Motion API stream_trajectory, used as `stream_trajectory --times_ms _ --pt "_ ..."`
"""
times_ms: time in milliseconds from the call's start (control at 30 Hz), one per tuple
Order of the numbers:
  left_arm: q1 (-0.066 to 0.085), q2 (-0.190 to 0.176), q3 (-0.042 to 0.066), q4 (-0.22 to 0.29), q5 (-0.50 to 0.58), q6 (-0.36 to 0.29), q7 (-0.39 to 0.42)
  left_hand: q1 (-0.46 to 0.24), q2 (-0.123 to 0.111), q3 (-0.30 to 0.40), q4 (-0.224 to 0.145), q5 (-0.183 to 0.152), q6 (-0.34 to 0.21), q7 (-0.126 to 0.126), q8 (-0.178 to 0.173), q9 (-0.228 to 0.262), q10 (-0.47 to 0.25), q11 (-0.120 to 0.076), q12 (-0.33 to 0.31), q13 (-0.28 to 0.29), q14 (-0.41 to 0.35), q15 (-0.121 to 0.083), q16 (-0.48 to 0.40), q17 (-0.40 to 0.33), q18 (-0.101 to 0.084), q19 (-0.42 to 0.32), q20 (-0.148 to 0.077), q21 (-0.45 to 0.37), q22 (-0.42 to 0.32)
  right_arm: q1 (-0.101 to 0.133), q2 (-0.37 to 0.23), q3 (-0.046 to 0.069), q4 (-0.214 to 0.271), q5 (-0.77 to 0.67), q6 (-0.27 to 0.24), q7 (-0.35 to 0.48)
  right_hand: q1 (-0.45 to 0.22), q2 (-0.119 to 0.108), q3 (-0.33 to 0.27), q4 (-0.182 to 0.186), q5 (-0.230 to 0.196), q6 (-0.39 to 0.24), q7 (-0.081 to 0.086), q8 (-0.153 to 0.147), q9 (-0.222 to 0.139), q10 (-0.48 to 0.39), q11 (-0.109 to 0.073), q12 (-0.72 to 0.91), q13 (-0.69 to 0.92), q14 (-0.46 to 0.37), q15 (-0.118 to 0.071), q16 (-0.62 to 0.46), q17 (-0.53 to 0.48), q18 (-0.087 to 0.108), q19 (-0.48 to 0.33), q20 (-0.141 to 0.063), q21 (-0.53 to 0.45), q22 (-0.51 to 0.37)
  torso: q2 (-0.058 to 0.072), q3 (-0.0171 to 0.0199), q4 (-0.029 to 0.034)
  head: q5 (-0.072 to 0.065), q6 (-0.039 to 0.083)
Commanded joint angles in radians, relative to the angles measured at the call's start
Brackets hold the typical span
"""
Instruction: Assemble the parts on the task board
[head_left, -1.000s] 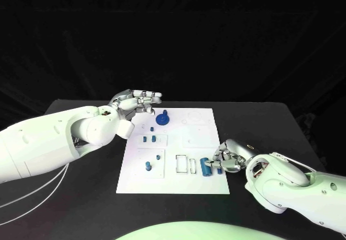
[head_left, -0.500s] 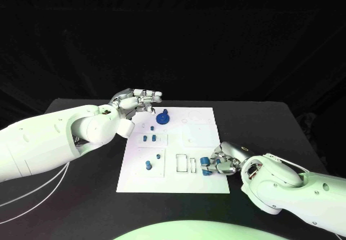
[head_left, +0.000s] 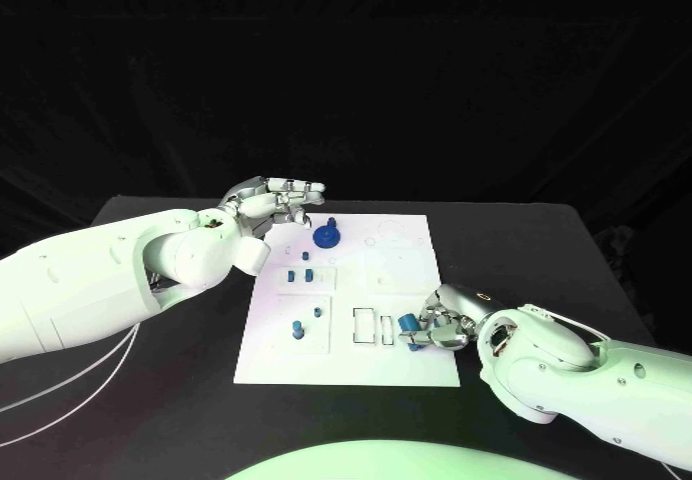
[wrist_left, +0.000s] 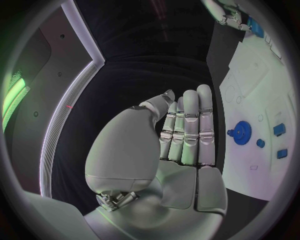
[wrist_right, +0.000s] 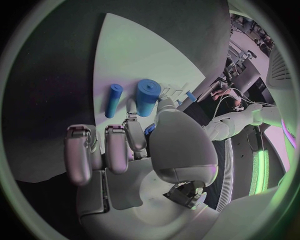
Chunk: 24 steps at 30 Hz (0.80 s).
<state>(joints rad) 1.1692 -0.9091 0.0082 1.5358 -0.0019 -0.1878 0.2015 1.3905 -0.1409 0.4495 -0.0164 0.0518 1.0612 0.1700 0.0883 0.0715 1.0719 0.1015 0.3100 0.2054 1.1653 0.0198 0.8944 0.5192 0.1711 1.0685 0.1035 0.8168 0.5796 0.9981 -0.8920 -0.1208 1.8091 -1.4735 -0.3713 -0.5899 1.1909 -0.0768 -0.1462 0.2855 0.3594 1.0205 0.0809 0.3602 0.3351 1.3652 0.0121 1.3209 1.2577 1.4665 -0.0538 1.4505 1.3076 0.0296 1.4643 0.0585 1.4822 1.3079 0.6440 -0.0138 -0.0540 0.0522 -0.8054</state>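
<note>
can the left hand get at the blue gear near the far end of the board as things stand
Probably yes. The left hand hovers open just beside the blue gear, nothing lies between them, and the right hand works at the board's near end.

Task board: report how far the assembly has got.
Looks done: a blue gear stands on the task board, with small blue parts seated nearby. In hand: the right hand grips a blue cylinder. Left: a thinner blue cylinder lies loose, white slots look unfilled; the left hand holds nothing.
</note>
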Motion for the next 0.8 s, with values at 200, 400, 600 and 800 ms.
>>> stream_trajectory --times_ms 200,400,600,800 --pt "0.0 -0.001 0.001 0.004 0.006 0.02 0.002 -0.002 0.005 -0.005 0.002 -0.001 -0.005 0.002 -0.001 0.0 -0.007 -0.001 0.003 -0.001 -0.004 0.001 -0.006 -0.001 0.014 0.007 0.003 -0.007 -0.002 -0.013 0.005 -0.008 -0.011 -0.034 0.024 -0.032 0.047 0.026 -0.006 -0.004 0.042 0.007 -0.008 0.011 0.013 0.009 -0.012 0.007 0.011 0.064 -0.011 0.006 0.051 -0.013 0.076 -0.012 0.011 0.241 -0.001 -0.0011 -0.0008 0.004 0.0" --pt "0.0 -0.001 0.001 0.004 0.006 0.02 0.002 -0.002 0.005 -0.005 0.002 -0.001 -0.005 0.002 -0.001 0.0 -0.007 -0.001 0.003 -0.001 -0.004 0.001 -0.006 -0.001 0.014 0.007 0.003 -0.007 -0.002 -0.013 -0.009 -0.005 0.019 -0.013 -0.057 -0.032 0.065 0.038 -0.011 -0.004 0.102 0.012 -0.013 0.023 0.026 0.019 -0.017 0.014 0.025 0.066 -0.015 0.012 0.059 -0.016 0.082 -0.015 0.025 0.245 -0.001 -0.0008 -0.0014 0.006 0.002" --pt "0.0 0.0 0.001 0.003 0.006 0.022 0.002 -0.002 0.005 -0.005 0.002 -0.001 -0.005 0.002 -0.001 0.0 -0.007 -0.001 0.003 -0.001 -0.004 0.001 -0.006 -0.001 0.014 0.007 0.003 -0.007 -0.002 0.005 -0.016 0.006 0.063 0.037 -0.136 -0.014 0.074 0.056 -0.01 -0.001 0.157 0.011 -0.017 0.029 0.035 0.022 -0.021 0.013 0.029 0.066 -0.018 0.014 0.064 -0.017 0.084 -0.018 0.032 0.247 -0.001 -0.0003 -0.0006 0.004 0.007" --pt "0.0 0.001 0.001 0.003 0.006 0.023 0.003 -0.002 0.005 -0.005 0.002 -0.001 -0.005 0.002 -0.001 0.0 -0.007 -0.001 0.003 -0.001 -0.004 0.001 -0.006 -0.001 0.014 0.007 0.003 -0.007 -0.002 0.022 0.001 0.011 0.082 0.091 -0.157 0.002 0.078 0.062 -0.01 -0.001 0.17 0.012 -0.018 0.03 0.038 0.024 -0.022 0.012 0.031 0.067 -0.019 0.015 0.065 -0.018 0.085 -0.02 0.035 0.248 0.0 -0.0013 0.0002 0.005 0.01"
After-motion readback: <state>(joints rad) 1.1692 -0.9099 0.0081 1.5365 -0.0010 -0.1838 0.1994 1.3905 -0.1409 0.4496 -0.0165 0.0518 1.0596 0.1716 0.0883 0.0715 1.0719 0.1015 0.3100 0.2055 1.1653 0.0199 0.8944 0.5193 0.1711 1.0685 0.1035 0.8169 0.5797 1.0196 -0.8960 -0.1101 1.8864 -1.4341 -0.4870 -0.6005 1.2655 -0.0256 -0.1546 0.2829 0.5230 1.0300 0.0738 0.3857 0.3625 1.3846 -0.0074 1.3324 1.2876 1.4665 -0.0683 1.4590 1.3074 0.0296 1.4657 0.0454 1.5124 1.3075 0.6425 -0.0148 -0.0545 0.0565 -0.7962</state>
